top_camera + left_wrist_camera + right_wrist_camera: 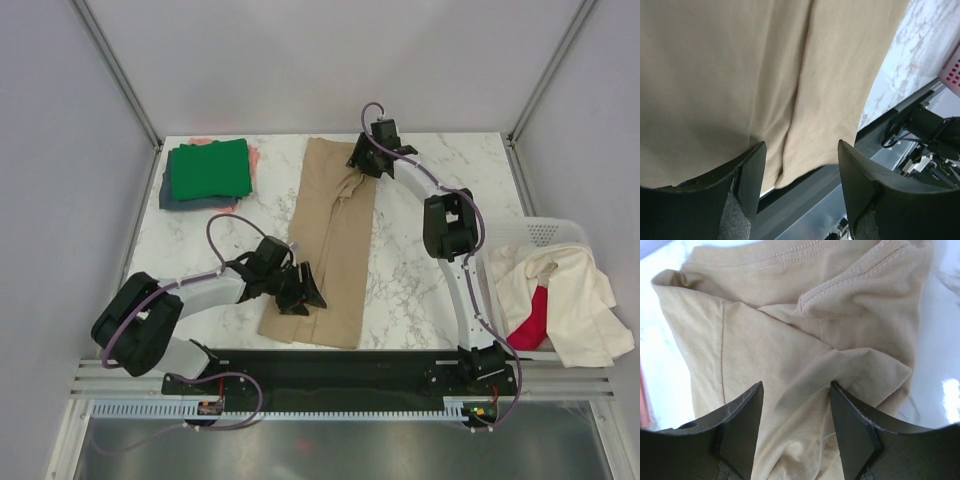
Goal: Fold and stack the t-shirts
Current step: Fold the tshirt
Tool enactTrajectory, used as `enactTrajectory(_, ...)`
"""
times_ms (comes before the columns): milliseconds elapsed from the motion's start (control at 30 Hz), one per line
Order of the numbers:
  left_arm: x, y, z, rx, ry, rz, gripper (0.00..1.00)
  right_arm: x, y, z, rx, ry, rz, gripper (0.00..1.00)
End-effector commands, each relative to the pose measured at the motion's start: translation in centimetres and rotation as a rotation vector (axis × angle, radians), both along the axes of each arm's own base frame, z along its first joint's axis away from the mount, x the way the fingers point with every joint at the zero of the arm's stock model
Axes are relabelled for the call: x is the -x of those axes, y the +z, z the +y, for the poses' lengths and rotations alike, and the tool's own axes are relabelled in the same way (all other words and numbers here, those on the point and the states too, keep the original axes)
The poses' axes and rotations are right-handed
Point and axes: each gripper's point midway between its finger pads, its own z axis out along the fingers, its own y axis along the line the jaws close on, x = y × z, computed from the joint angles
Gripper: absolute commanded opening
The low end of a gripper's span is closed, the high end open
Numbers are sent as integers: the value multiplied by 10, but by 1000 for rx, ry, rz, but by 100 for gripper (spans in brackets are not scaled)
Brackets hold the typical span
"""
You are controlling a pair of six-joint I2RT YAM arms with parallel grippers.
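Marble desk is carrying the tan t-shirt, stretching from upper to lower centre; left pincer is hovering apart at its lower end, right pincer apart at its upper.

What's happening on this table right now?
Two arms are folding a tan t-shirt, lying as a long strip. The left gripper is at its near hem, the right gripper at its collar, both open. A green tee tops a folded stack far left; a cream tee and a red tee wait in the white mesh basket.
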Motion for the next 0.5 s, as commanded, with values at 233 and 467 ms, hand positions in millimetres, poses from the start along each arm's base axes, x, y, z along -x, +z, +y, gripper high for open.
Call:
enactTrajectory(233,-25,75,-84,193,-122,-99,68,7,-65,34,-111,143,83,67)
enactTrajectory(467,-33,159,-61,167,-84,-349,73,4,43,39,-81,290,-115,75)
